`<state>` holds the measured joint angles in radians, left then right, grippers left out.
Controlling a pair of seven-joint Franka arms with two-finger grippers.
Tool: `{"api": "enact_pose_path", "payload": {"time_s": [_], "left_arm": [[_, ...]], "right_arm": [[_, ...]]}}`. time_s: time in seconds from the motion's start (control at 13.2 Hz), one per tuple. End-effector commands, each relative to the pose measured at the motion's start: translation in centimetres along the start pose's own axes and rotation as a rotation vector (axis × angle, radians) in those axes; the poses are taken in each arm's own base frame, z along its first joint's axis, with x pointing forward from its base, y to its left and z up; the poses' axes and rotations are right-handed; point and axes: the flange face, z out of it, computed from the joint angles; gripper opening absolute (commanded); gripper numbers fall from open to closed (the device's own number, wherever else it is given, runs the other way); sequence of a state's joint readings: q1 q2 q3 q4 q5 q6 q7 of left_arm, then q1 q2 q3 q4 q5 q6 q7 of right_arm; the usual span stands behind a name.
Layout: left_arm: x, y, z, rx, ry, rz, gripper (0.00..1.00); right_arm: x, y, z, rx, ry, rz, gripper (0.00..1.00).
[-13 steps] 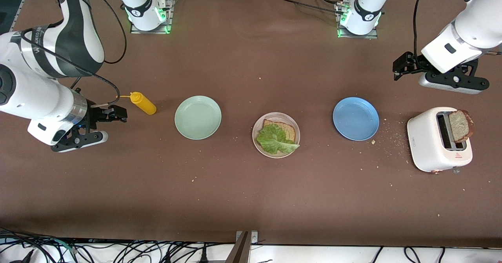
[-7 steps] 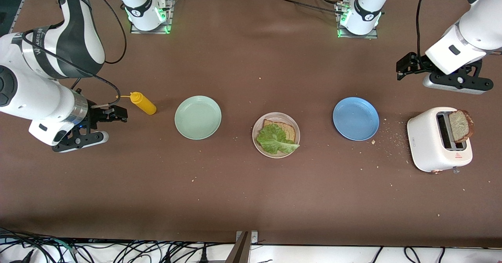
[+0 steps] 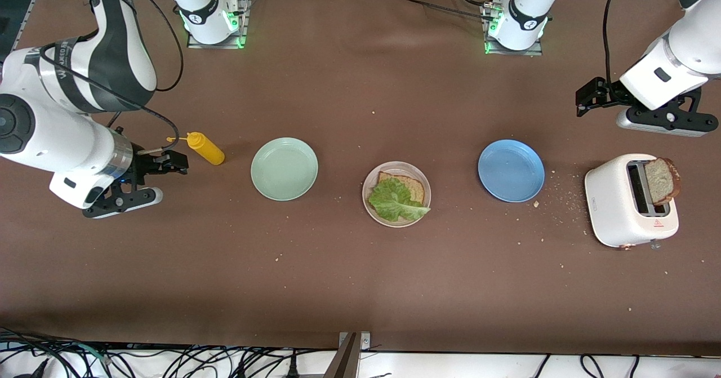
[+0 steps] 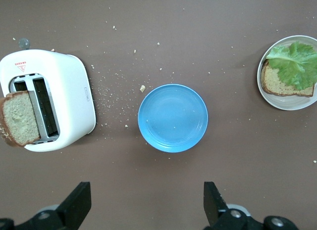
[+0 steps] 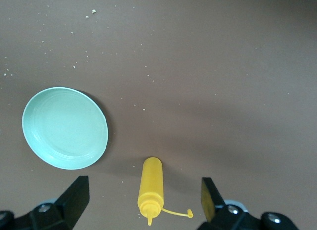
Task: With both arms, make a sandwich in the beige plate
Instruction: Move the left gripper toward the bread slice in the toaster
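The brown table (image 3: 349, 288) carries everything. The left arm (image 3: 684, 51) hangs above the table's left-arm end, its left gripper (image 4: 146, 205) spread wide and empty over bare cloth near the white toaster (image 3: 628, 200), where a bread slice (image 3: 662, 181) stands in a slot. The right arm (image 3: 62, 113) holds the right gripper (image 5: 143, 202) spread over the yellow squeeze bottle (image 3: 205, 148). Between the blue plate (image 3: 511, 170) and the mint-green plate (image 3: 284, 168), the beige plate (image 3: 394, 167) holds one bread slice under a lettuce leaf (image 3: 394, 200).
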<state>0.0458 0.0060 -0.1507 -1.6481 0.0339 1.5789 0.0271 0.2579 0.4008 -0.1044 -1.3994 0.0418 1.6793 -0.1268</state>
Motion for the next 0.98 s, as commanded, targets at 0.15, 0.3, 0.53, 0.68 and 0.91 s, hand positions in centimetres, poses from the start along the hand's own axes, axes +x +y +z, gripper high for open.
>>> {"api": "enact_pose_path", "payload": {"time_s": [0.15, 0.3, 0.53, 0.68, 0.91], "left_arm": [[0.5, -2.2, 0.0, 0.013, -0.015, -0.035, 1.00], [0.5, -2.7, 0.1, 0.012, -0.017, -0.043, 1.00], [0.5, -2.7, 0.1, 0.012, -0.017, -0.044, 1.00], [0.5, -2.7, 0.1, 0.012, -0.017, -0.044, 1.00], [0.5, -2.7, 0.2, 0.012, -0.018, -0.044, 1.00]], "right_arm": [[0.0, -1.1, -0.1, -0.006, 0.002, -0.011, 1.00], [0.0, -0.8, -0.1, -0.005, -0.001, -0.019, 1.00], [-0.1, -1.3, 0.2, -0.003, -0.015, -0.016, 1.00], [-0.1, -2.0, 0.3, -0.005, -0.024, -0.022, 1.00], [-0.2, -1.9, 0.4, -0.005, -0.029, -0.020, 1.00]]}}
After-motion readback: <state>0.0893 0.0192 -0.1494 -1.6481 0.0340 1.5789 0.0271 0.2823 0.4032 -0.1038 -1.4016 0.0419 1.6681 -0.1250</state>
